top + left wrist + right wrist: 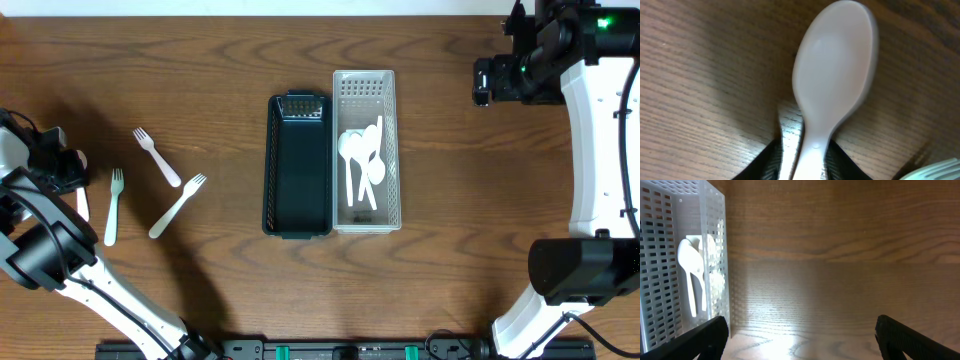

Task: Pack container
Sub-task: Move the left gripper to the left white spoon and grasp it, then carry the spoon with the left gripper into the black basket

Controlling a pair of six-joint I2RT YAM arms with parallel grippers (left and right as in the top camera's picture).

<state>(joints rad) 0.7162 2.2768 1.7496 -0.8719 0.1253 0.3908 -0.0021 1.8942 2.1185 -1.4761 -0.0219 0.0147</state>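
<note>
Overhead, the wooden table [480,200] fills the frame. At its middle two long baskets stand side by side, their long walls touching: a dark basket [270,170] on the left and a white basket [395,150] on the right. The white one holds a loose pile of white spoons [360,160].

Well apart to the left lie three forks. A white fork [157,157] is farthest up. A tilted green fork [179,205] lies just below it, and a straight green fork [114,206] lies nearer the left arm.

In the left wrist view, the left fingers [765,165] are closing around the handle of a lone spoon [835,85]. Its bowl points away from the camera, close over the wood — whether it touches, I cannot tell.

In the right wrist view, the right fingers [705,335] are released and spread wide over the wood. The white basket's mesh wall stands just to their left, with a spoon showing through it.
</note>
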